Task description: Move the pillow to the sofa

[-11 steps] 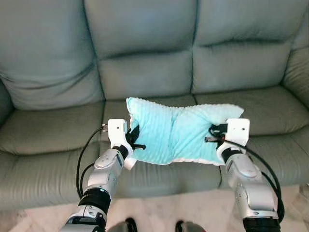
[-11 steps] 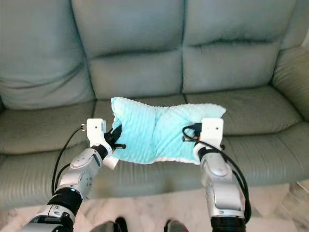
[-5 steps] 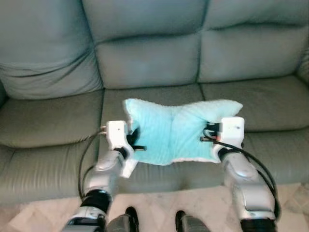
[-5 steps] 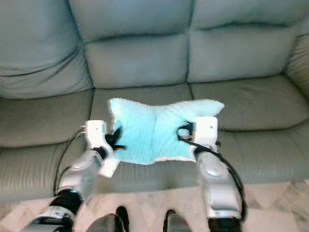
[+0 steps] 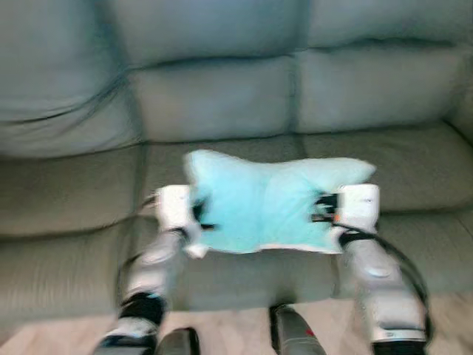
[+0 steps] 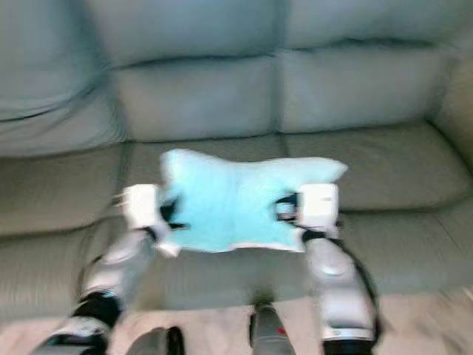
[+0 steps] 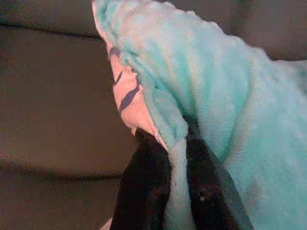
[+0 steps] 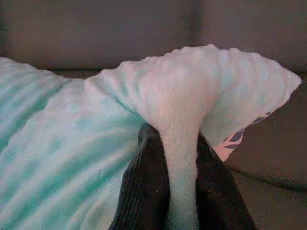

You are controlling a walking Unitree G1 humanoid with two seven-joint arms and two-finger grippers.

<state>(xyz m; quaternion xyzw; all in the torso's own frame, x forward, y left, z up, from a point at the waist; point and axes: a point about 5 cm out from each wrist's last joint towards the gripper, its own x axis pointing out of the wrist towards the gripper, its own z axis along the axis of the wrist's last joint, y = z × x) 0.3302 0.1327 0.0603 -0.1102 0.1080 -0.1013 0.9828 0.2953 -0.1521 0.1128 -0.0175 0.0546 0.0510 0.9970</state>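
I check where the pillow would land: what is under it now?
Under the pillow, pinched by the left gripper and right gripper, lies the sofa seat; the part directly below is covered.

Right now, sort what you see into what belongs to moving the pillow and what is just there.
Part of the job:
- pillow, turquoise, held up over the seat
- left gripper, fingers pinching one edge
- right gripper, fingers pinching the other edge
- sofa, grey-green, the destination

Just there:
- pale floor
- robot's feet
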